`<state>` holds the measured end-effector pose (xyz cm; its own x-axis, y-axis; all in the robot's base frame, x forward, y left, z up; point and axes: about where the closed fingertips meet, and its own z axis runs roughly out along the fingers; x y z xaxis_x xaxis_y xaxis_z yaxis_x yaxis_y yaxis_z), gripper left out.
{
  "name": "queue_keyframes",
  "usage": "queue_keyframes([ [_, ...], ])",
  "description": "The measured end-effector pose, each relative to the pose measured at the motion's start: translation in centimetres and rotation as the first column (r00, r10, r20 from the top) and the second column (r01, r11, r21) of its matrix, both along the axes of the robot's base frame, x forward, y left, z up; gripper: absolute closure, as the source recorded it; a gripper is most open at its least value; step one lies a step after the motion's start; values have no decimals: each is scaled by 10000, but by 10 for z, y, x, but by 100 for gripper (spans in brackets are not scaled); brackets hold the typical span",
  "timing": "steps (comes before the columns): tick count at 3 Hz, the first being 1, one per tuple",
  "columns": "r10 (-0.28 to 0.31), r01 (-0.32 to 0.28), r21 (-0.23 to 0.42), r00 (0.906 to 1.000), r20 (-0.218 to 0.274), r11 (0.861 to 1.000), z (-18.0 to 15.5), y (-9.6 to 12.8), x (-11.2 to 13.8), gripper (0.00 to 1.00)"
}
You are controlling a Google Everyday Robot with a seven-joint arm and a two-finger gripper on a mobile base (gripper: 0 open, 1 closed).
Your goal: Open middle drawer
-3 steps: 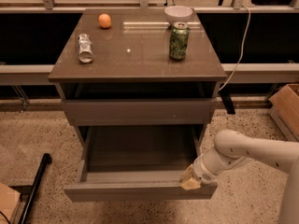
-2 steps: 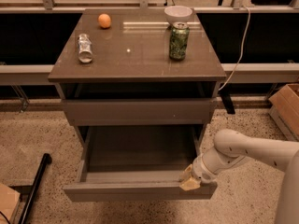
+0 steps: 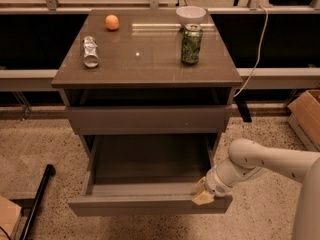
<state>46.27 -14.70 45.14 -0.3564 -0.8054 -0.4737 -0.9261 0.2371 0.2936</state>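
A grey cabinet stands in the middle of the camera view. Under its top is a dark gap, then a grey drawer front that sits nearly flush. The drawer below it is pulled far out toward me, and its inside is dark and empty. My gripper rests at the right end of this open drawer's front lip, touching its top edge. My white arm comes in from the right.
On the cabinet top are a green can, a white bowl, an orange and a crushed silver can. A cardboard box is at the right. A black pole lies on the floor at the left.
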Motion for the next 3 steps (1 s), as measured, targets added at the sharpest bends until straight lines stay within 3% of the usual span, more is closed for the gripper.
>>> queue_keyframes([
  [2, -48, 48, 8, 9999, -149, 10000, -2, -5, -3, 44],
  [3, -40, 41, 66, 10000, -87, 10000, 0, -5, -3, 13],
])
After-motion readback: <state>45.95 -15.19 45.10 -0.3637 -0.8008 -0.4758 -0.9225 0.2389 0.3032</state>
